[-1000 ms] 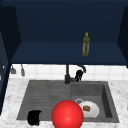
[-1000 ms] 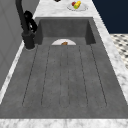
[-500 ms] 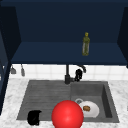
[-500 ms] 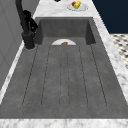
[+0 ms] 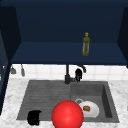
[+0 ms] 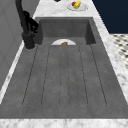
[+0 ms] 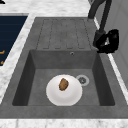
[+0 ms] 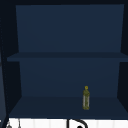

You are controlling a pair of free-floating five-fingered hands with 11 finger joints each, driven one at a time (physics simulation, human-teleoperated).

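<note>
My right hand [image 5: 78, 74] is at the black faucet [image 5: 67, 75], just under its spout. In the right side view this hand [image 7: 109, 41] has its fingers curled against the faucet's base [image 7: 99, 37]. The left side view shows the same hand [image 6: 31, 24] behind the faucet post [image 6: 27, 37]. My left hand [image 5: 34, 117] hangs over the front left corner of the drainboard. A white plate [image 7: 72, 96] with a brown piece of food [image 7: 63, 84] lies in the basin beside the drain [image 7: 82, 80]. A large red ball [image 5: 67, 115] is at the front middle.
The ribbed drainboard [image 6: 65, 75] takes up the sink's left half. An olive bottle [image 8: 86, 98] stands on the lower shelf of the dark blue cabinet. A plate of fruit [image 6: 77, 5] sits on the marble counter beyond the basin.
</note>
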